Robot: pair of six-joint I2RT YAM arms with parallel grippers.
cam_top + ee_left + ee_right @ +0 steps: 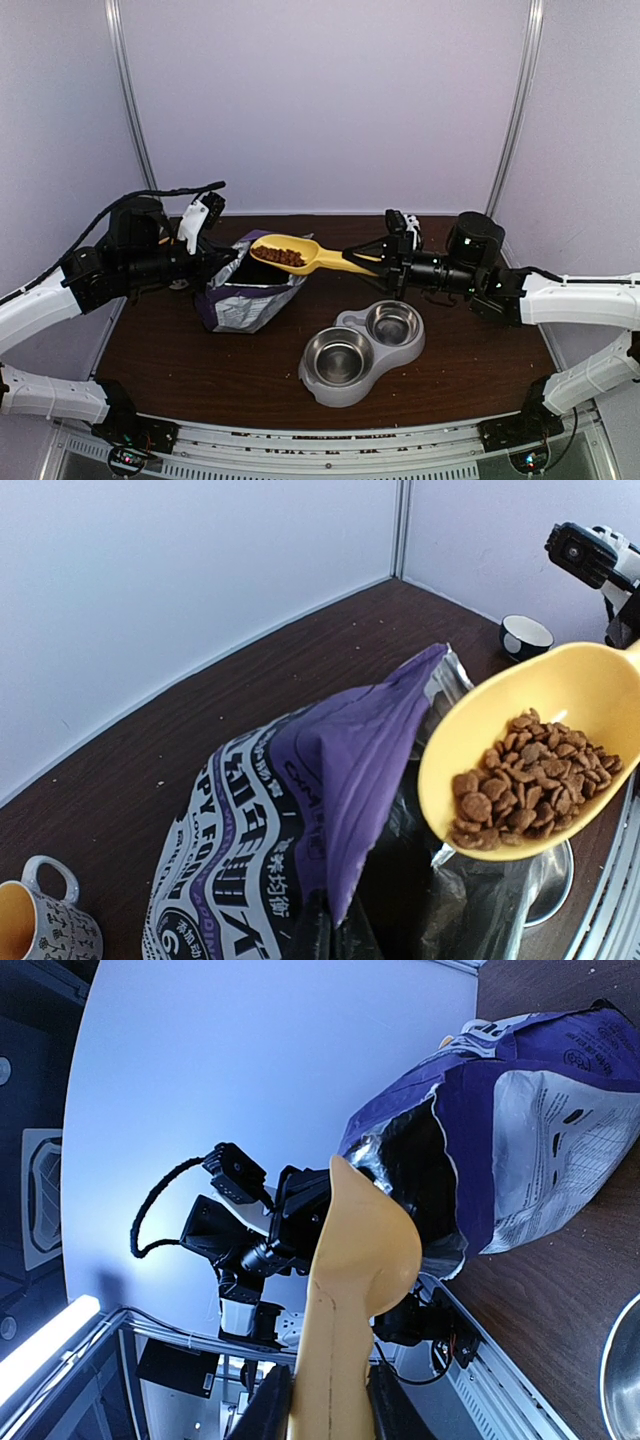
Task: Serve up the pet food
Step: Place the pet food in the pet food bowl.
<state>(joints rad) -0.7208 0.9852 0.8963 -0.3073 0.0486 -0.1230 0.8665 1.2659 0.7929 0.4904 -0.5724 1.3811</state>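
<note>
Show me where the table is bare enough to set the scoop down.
Bare table lies between the bag and the near edge, and again right of the double bowl, toward the right edge. The middle is crowded: bag, loaded scoop and bowl sit close together there.

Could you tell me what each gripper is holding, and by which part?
The right gripper holds the yellow scoop by its handle end; the left gripper pinches the purple bag at its open top edge.
</note>
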